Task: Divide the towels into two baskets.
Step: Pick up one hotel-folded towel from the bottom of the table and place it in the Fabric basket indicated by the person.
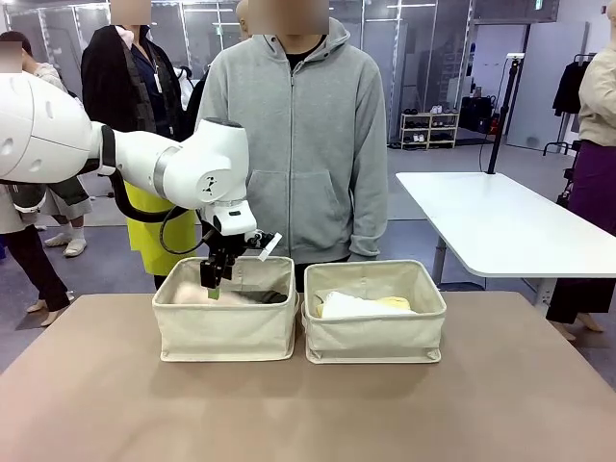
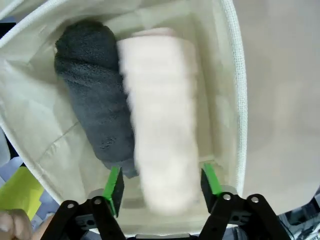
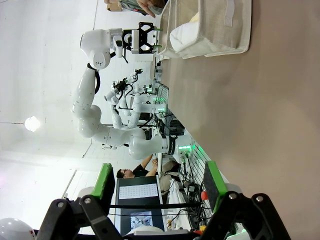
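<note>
On the table [image 1: 96, 385] before me two baskets stand side by side, a small gap between them. My left claw [image 1: 214, 279] hangs over the left basket [image 1: 226, 332]. In it two rolled towels [image 2: 160, 115] lie side by side, touching. The right basket [image 1: 375, 332] holds what seem to be two more rolls [image 1: 361, 306]. A person [image 1: 294, 135] stands behind the baskets.

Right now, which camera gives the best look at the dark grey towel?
The left wrist view: the grey towel lies full length in the basket, beside the cream towel. The front view shows just a dark sliver above the basket rim. In the right wrist view I cannot make it out.
</note>
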{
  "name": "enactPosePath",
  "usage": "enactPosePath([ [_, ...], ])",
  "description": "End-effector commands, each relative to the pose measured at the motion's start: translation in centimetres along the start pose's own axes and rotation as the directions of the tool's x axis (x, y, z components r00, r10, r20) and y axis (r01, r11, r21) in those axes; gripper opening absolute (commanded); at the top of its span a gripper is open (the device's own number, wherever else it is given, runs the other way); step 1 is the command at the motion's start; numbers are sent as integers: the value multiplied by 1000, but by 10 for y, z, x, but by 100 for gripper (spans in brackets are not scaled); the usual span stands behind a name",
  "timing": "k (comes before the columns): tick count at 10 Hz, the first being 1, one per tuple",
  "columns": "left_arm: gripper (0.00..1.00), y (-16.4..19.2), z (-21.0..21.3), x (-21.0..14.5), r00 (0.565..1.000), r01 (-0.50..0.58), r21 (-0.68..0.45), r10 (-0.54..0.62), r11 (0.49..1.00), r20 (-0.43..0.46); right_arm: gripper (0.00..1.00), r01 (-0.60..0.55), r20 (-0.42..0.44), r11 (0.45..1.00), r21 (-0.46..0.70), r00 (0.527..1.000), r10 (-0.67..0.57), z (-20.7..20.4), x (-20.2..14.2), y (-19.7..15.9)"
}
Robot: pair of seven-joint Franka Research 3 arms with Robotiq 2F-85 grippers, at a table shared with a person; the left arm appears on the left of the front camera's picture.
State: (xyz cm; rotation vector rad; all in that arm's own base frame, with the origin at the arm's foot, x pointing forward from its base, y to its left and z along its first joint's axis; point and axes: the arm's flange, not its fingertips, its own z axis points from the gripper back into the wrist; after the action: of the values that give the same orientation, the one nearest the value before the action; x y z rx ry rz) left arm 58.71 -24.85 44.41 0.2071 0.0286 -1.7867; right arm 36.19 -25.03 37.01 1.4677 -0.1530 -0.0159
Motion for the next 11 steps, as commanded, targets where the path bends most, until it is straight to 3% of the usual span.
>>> enactPosePath([
  [1, 100, -1, 5, 3, 999, -36, -9, 36, 999, -17, 90, 19, -1, 1000, -18, 1000, -19, -2, -1, 4],
  [3, 100, -6, 11, 8, 996, -91, 6, 91, 996, -7, 90, 19, -1, 1000, -18, 1000, -19, -2, -1, 4],
  [4, 100, -1, 4, 6, 1000, -27, 2, 27, 1000, 3, 90, 19, -1, 1000, -18, 1000, -19, -2, -1, 4],
  [11, 100, -1, 4, 6, 1000, -27, 2, 27, 1000, 3, 90, 19, -1, 1000, -18, 1000, -19, -2, -1, 4],
])
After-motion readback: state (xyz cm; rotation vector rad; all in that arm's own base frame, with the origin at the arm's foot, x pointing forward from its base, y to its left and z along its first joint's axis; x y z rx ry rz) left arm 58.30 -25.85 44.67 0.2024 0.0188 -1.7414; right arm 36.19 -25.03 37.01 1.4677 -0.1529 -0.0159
